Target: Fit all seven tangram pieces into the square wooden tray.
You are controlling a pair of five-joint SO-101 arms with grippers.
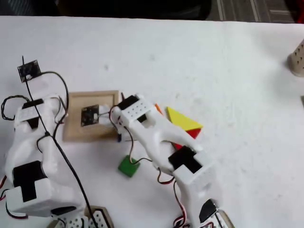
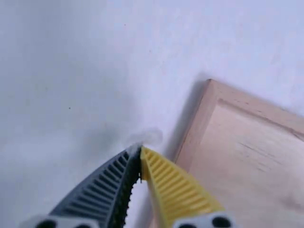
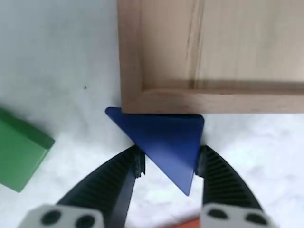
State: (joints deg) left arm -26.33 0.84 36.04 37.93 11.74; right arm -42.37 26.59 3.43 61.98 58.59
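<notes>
Found the right gripper (image 3: 168, 164) pinching a blue triangle (image 3: 161, 140) between its two black fingers (image 3: 128, 166), one on each slanting edge, point toward the wrist. Noted one of the triangle's shorter edges touching the outer wall of the wooden tray (image 3: 130, 102), just beside a corner and outside the frame. Recorded a green square (image 3: 19, 152) on the white table (image 1: 228, 61), near the same corner but apart from both triangle and tray. Saw an orange sliver (image 3: 190, 223) at the picture's edge between the fingers. Found the left gripper (image 2: 140, 154) pressed together, grey finger (image 2: 102, 190) against yellow finger, nothing between them, tips over the table just beside the tray's rim (image 2: 194, 128). From the high view, placed the tray (image 1: 71, 134) between the two arms, the right arm (image 1: 156, 137) angled over its edge, the green square (image 1: 128, 166) beside that arm. Logged a yellow triangle (image 1: 180, 119), a red piece (image 1: 194, 134) and an orange piece (image 1: 158, 109) clustered on the table on the arm's far side, all outside the tray.
</notes>
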